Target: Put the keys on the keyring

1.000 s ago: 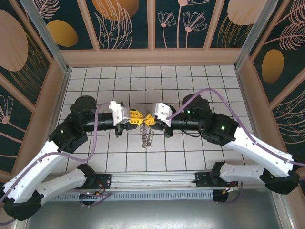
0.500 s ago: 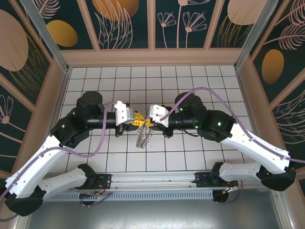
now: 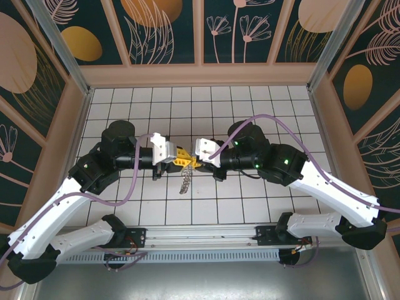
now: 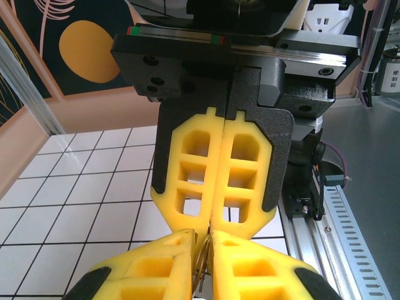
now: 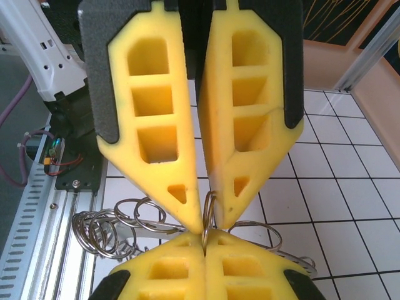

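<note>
The right end effector grips a loop of the keyring (image 3: 184, 181), which hangs just below its tips, over the tabletop (image 3: 250, 206). Tip to tip with it, the left end effector is slightly open; whether it pinches anything I cannot tell.

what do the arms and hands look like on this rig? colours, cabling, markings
The left arm and right arm match: white shell links, black joint housings, a purple cable looping along each. Small green lights glow on the right arm's joints. The left hand and right hand have white wrist blocks and yellow fingers with rectangular cut-outs, backed in black.
</note>
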